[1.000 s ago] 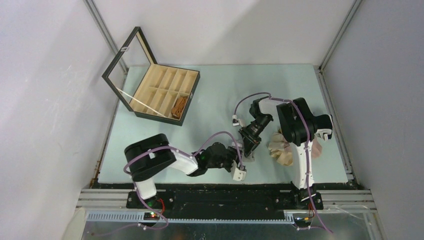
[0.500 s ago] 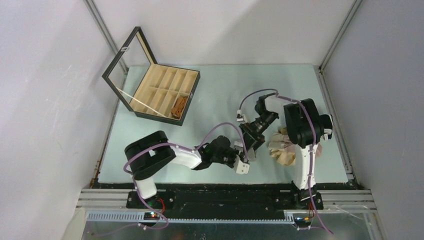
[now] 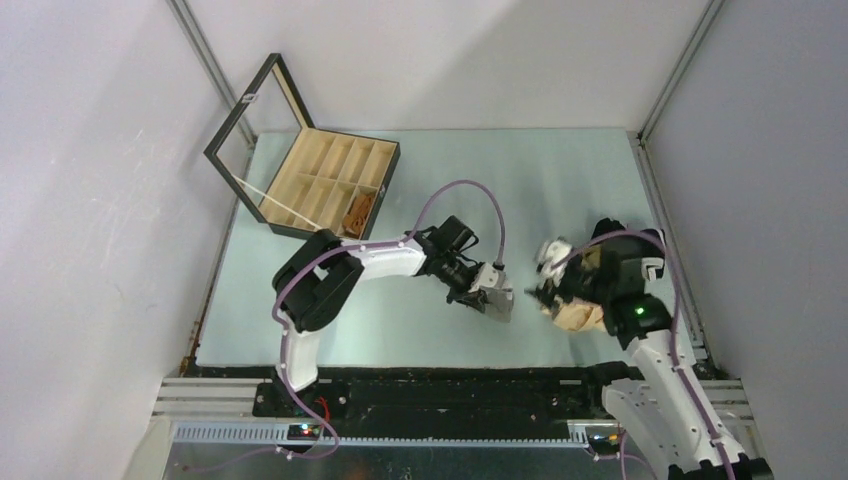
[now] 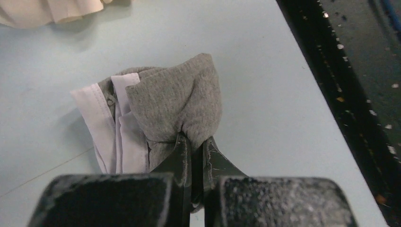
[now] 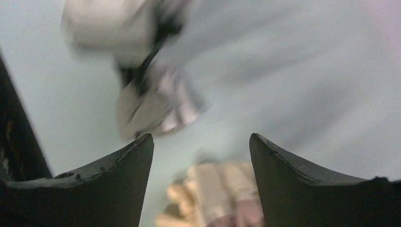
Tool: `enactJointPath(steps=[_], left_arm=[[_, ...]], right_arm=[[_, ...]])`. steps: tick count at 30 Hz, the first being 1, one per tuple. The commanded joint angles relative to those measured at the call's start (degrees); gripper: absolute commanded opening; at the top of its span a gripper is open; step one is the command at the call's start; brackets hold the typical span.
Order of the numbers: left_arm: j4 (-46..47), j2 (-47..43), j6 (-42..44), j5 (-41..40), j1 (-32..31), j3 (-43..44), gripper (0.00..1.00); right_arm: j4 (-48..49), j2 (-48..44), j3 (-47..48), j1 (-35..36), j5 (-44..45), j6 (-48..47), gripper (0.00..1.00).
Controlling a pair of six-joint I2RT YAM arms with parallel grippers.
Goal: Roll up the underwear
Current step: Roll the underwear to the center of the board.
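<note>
The left gripper (image 4: 191,142) is pinched tight on a fold of the grey underwear (image 4: 175,101), its two black tips almost touching with cloth squeezed between them. A second ago its jaws stood apart over the same garment. The grey piece is bunched into a loose lump with its pale waistband (image 4: 101,123) showing on one side. It sits on the pale blue table (image 3: 450,180) near the front edge, just left of the beige underwear (image 3: 575,315); whether it is lifted off the surface cannot be told. The left arm reaches out from the left, as it did before. The right gripper (image 5: 201,156), which met the left one over the grey cloth earlier, has let go and drawn back over the beige pile, its fingers spread wide with nothing between them; its view is blurred. The wooden compartment box (image 3: 330,185) stays at the far left with the rust-brown underwear (image 3: 357,212) in a near-row compartment.
</note>
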Motion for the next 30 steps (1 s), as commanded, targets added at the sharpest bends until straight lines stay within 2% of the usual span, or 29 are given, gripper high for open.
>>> enactJointPath(steps=[1,4,7,11,15,20,30], left_arm=[[-27.57,6.57,-1.04,6.57,1.60,2.06,0.00],[-28.45,8.86,-3.89,8.92,2.51,3.30,0.00],[-23.05,9.77,-11.52,10.43,3.19,2.09,0.00],[-20.25,10.61,-15.62,11.07,3.66,2.20,0.00],[-23.35,12.42,-15.13,12.18,4.02,5.16,0.00],[-32.95,16.48,-11.38,13.94,4.43,11.43,0.00],[-33.66,16.38,-11.48,14.41,4.85,12.35,0.00]], right_arm=[[-8.42,-4.45,-12.59,6.24,3.17,-16.99,0.79],[-3.74,-6.46,-16.39,16.11,9.60,-18.68,0.81],[1.31,-3.27,-17.13,24.76,13.93,-16.48,0.80],[8.46,1.60,-17.15,30.73,19.35,-12.06,0.78],[12.73,5.44,-17.32,35.55,22.11,-10.36,0.78],[19.19,10.12,-17.33,41.36,28.64,-8.14,0.75],[24.43,15.94,-17.09,42.33,36.12,-7.73,0.70]])
